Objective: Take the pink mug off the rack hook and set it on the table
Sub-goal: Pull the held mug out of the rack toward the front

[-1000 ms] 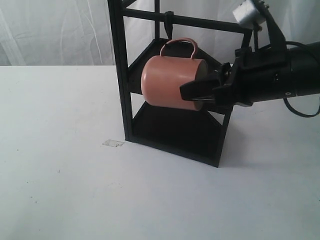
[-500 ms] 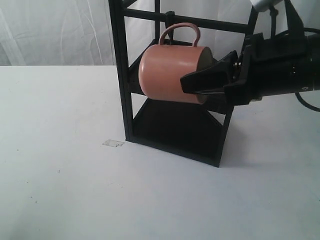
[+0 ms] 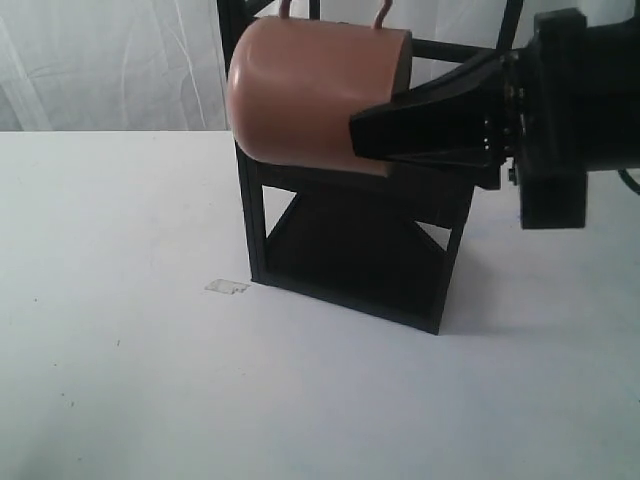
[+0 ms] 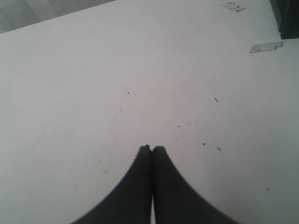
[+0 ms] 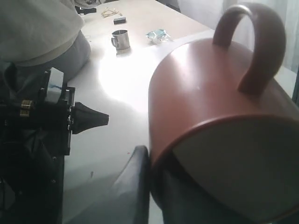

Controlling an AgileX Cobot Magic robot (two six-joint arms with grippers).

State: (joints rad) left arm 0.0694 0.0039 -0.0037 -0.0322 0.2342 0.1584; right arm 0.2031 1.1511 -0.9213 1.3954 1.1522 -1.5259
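The pink mug point(image 3: 300, 95) lies on its side high in front of the black rack point(image 3: 350, 265), with its handle up and cut off by the picture's top edge. My right gripper point(image 3: 372, 135) is shut on the mug's rim. In the right wrist view one finger point(image 5: 139, 179) presses the mug point(image 5: 210, 93) from outside and the other sits inside the mouth; the loop handle point(image 5: 261, 42) is free of any peg. The rack hook is hidden. My left gripper point(image 4: 152, 148) hangs shut and empty over the white table point(image 4: 140, 70).
A scrap of clear tape point(image 3: 226, 287) lies on the table left of the rack's foot. The right wrist view shows the left arm point(image 5: 51, 119), a small metal cup point(image 5: 121, 39) and a person's clothing point(image 5: 37, 28) beyond the table.
The right gripper has carried the mug upward and toward the camera, away from the crossbar where its handle hung. The mug now fills more of the view.
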